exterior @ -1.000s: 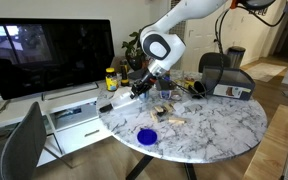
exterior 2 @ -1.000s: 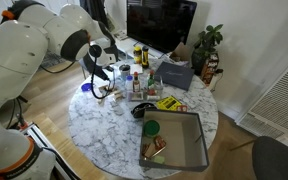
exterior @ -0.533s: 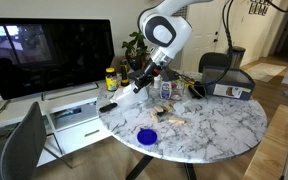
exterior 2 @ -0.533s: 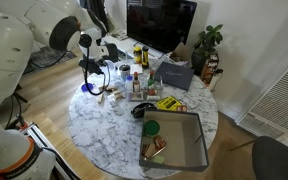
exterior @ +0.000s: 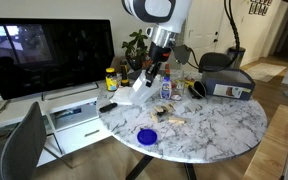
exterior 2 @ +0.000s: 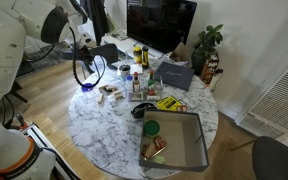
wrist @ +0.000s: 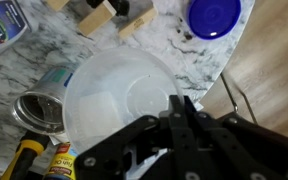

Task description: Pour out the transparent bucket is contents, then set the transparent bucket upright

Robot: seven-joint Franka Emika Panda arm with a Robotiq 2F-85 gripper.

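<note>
Wrist view and both exterior views agree on the change. The arm (exterior: 157,12) was bent low over the marble table (exterior: 219,128) a second ago and has since climbed well above it. The transparent bucket (wrist: 119,95) has gone up with it and now hangs clear of the tabletop, higher than the blue disc (wrist: 214,15) and off to one side of it.

The bucket is a wide, cloudy-white round tub. In an exterior view it reads as a full translucent tub (exterior 2: 87,70), tilted rather than upright. I cannot tell from the wrist view whether its mouth or its base faces the lens.

The gripper (wrist: 181,108) has its fingers drawn together on the tub's rim — pinching it at the edge on the blue-disc side, with the tub's body spreading away from them.

The contents (wrist: 99,20), a few small tan pieces, lie on the marble near the blue disc, not touching it and outside the tub.
</note>
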